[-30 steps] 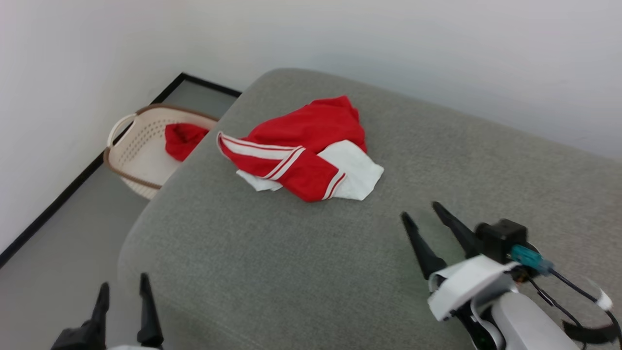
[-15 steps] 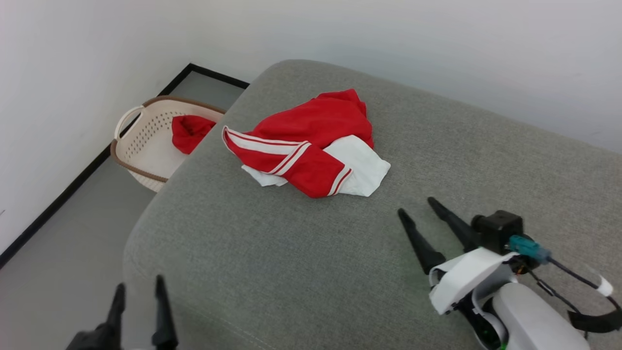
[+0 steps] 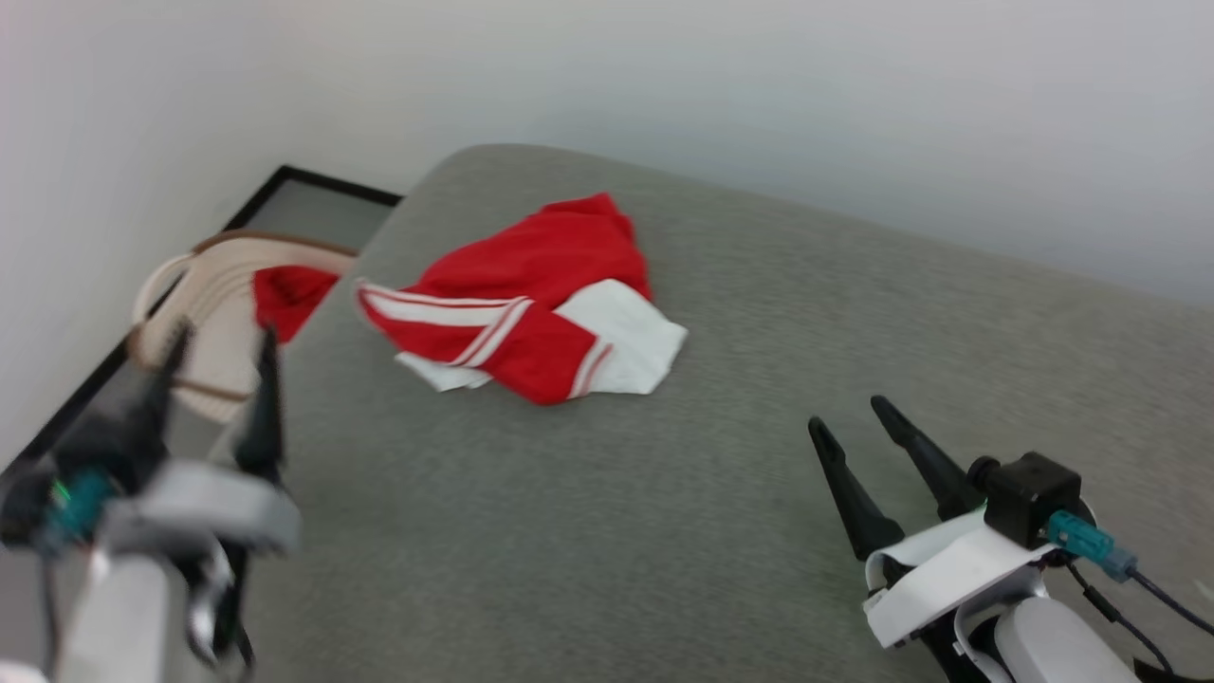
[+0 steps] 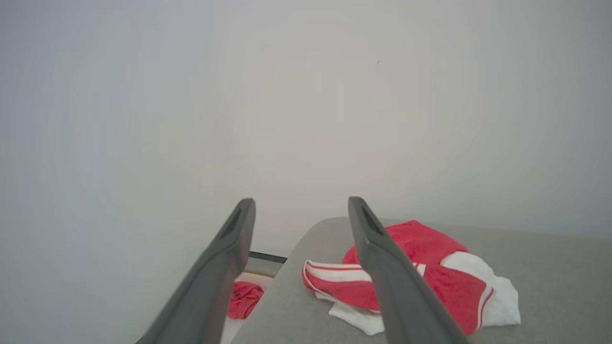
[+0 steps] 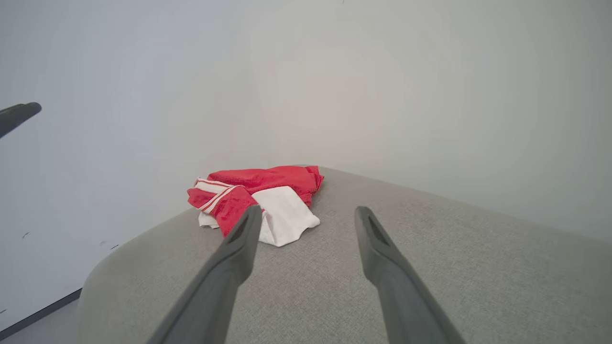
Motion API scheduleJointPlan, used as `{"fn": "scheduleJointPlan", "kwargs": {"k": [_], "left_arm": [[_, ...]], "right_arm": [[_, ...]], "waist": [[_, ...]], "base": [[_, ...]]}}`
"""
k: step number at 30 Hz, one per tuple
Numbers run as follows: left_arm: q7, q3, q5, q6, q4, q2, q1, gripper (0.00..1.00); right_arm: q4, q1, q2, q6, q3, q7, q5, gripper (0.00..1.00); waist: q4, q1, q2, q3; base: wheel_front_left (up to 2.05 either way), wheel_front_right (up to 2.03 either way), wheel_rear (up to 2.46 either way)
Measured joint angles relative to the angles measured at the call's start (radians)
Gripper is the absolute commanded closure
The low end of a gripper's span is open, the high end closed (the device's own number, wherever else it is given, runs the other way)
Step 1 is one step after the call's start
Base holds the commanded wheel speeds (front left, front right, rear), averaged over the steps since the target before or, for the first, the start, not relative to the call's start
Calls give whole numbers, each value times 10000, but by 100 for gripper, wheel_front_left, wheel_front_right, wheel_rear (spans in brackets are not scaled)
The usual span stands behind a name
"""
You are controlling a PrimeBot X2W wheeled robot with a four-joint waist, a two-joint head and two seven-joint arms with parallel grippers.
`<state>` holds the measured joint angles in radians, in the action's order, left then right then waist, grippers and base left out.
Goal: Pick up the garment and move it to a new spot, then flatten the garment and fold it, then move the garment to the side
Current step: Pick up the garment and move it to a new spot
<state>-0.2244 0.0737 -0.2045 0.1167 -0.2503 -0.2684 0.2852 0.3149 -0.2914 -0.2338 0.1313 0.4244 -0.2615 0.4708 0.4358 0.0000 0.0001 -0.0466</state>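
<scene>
The crumpled jersey (image 3: 517, 318) is pictured on a grey cushion (image 3: 806, 313), ahead and between the left pincer (image 3: 223, 332) and right pincer (image 3: 847, 412), both spread open and empty.

we see the garment (image 3: 531, 285) in bright red with white panels and red-and-white striped trim, on a plain grey cushion (image 3: 759, 398). the basket (image 3: 223, 285) is cream with a brown rim and holds a plain red cloth (image 3: 285, 296). the left gripper (image 3: 224, 332) and right gripper (image 3: 847, 415) have black fingers.

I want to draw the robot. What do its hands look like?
The left gripper and right gripper each have two long, pointed black fingers on a white shell, with a black box and teal plug. Black cables leave the right one.
</scene>
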Motion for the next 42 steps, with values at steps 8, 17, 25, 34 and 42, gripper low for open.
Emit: {"fn": "scheduleJointPlan", "kwargs": {"k": [8,17,25,34,42], "left_arm": [[1045,-525,-913,113,-1645,-1536,2632,0],[4169,-2245,-3599,123,-4255,-2704,4783,0],[7012,-3797,-5216,127,-5356,-3542,5357,0],[7797,-4470,-6149,151,-6261,-4079,5849,0],[7862,-4909,-7008,134,-6497,-4351,6216,50]], "right_arm": [[-669,-452,-69,2,-297,-25,-420,0],[-1045,-670,100,2,-466,-25,-671,0],[-1327,-840,201,2,-495,-25,-874,0],[-1758,-930,207,2,-309,-25,-1035,0],[-1921,-938,174,2,-311,-23,-1118,0]], "waist": [[-1316,0,0,-467],[-2931,0,0,-1854],[-3905,0,0,-2872],[-4533,0,0,-3761],[-4835,-1,0,-4284]], "base": [[0,0,0],[0,0,0],[0,0,0],[0,0,0],[0,0,0]]}}
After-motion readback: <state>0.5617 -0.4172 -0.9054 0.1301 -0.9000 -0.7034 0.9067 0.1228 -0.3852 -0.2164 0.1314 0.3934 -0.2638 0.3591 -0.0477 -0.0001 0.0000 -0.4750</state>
